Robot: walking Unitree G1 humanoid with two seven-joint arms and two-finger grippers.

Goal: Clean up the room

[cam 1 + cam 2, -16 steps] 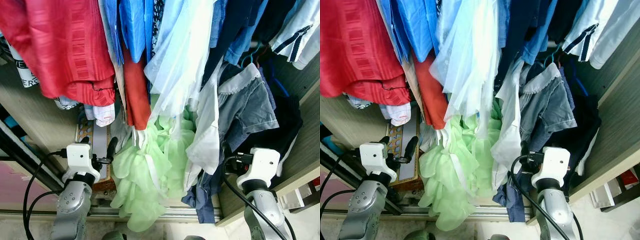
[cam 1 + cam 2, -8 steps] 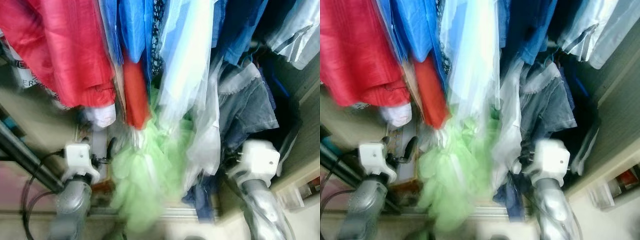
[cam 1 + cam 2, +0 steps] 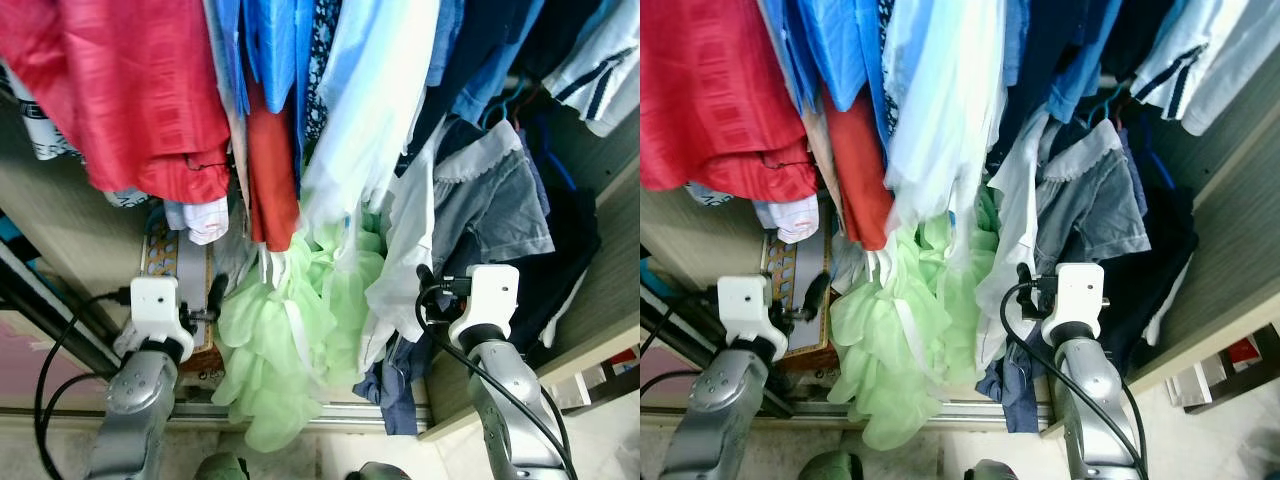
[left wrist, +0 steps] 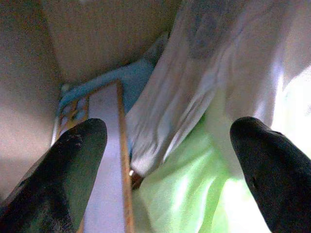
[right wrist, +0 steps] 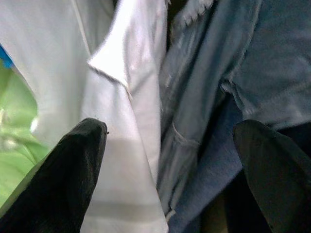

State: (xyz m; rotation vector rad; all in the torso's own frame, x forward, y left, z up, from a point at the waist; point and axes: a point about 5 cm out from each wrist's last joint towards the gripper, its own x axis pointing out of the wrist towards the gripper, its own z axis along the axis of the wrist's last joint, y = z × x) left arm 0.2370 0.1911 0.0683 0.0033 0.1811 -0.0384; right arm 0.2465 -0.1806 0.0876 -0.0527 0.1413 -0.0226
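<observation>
The wardrobe's hanging clothes point(image 3: 350, 150) are faced by both grippers, left point(image 4: 165, 145) and right point(image 5: 170, 145), fingers held spread and empty, seemingly readied for grasping a white garment point(image 5: 121, 121) lying between the right fingers.

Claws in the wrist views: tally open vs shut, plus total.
Open: 2, the left claw facing the light green dress and the right claw facing the white shirt
Shut: 0
Total: 2

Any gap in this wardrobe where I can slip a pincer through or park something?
Little room. The hanging clothes, from the red shirt to the grey denim top, pack the rail, and the green gauzy garment fills the middle. Barest patches: the wooden side wall under the red shirt, and the right panel's edge beside the dark clothes.
</observation>
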